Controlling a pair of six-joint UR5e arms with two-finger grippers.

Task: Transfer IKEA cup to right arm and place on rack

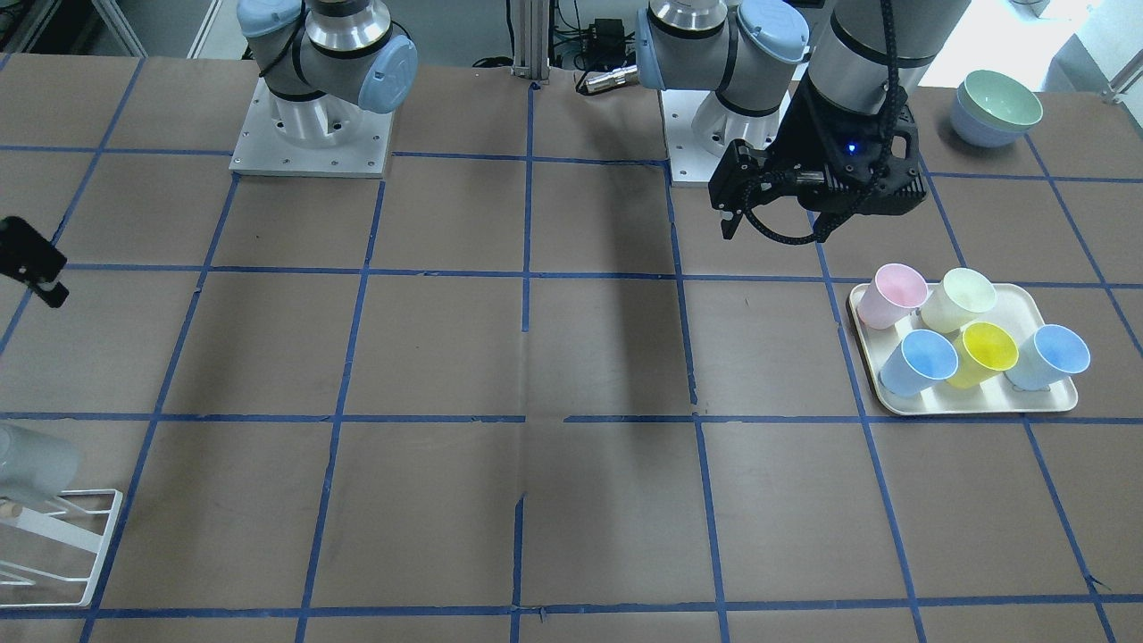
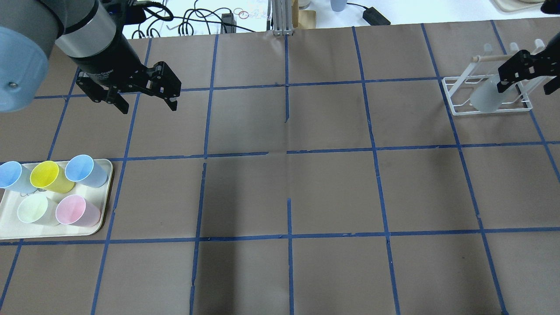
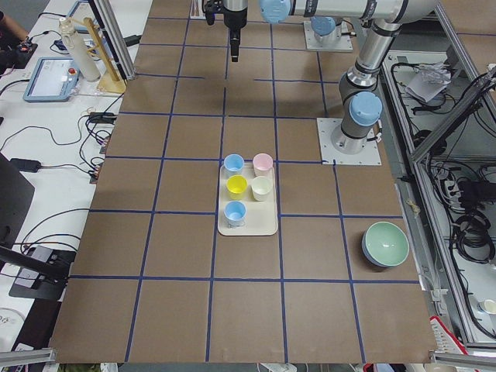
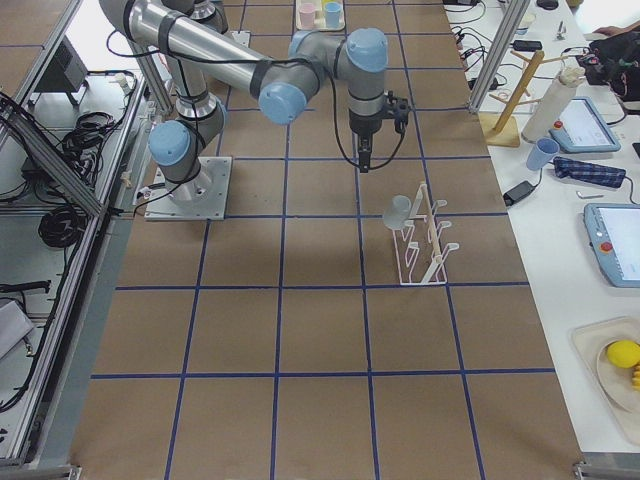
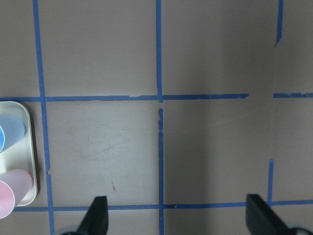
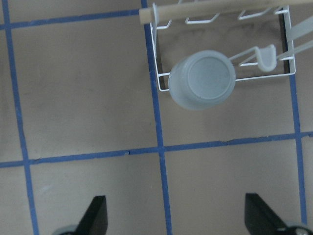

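- IKEA cup (image 6: 202,81): pale grey tumbler sitting upside down on the rack (image 2: 450,89), its flat base turned up toward the right wrist camera. In the overhead view it leans at a tilt inside the wire frame. Nothing grips it.
- Rack: white wire frame with slanted rods and a light wooden bar across the top. It stands on the surface (image 2: 332,188) at the far right of the overhead view.
- Right gripper (image 6: 178,218): jaws spread wide with only bare surface between the two fingertips. It hangs above the rack's near edge and is apart from the cup.
- Left gripper (image 2: 148,106): jaws likewise spread wide and holding nothing. It hangs over the brown surface, beyond the tray (image 2: 8,229) and clear of it.
- Tray: cream, rectangular, on the robot's left side of the surface. It carries five upright cups: two light blue (image 2: 81,168), one yellow (image 2: 43,174), one pale green (image 2: 31,208) and one pink (image 2: 70,209).
- Bowls (image 1: 996,107): a pale green bowl nested in a blue one, near the left arm's base, well apart from the tray.
- Surface: brown sheet divided into squares by blue tape lines.
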